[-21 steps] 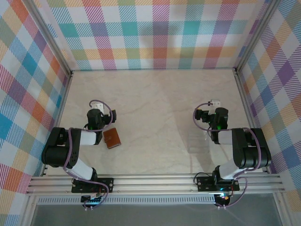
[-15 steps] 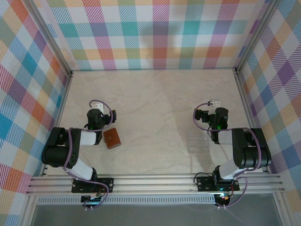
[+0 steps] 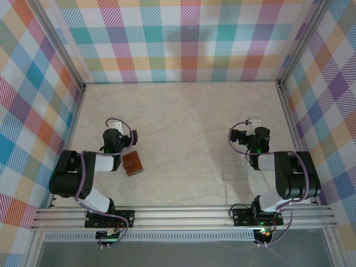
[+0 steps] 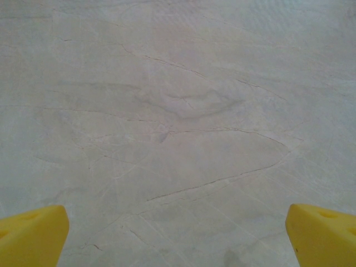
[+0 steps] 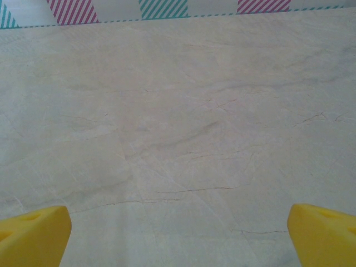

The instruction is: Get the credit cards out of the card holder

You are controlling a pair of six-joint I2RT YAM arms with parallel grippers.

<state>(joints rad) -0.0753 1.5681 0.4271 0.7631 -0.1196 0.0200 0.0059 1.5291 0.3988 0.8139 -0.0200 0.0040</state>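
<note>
No step has begun, I'd say: this looks like the opening reach. On the left, the left end effector (image 3: 114,135) hovers over bare surface (image 3: 183,122), its yellow fingers (image 4: 30,233) spread wide apart. The card holder (image 3: 132,163) lies folded shut beside that arm's forearm, to the right of the fingers and nearer the bases, the credit cards presumably inside. The next move, I judge, calls for drawing back over it. Far right, the right end effector (image 3: 255,135) is equally spread, well apart from the holder.
</note>
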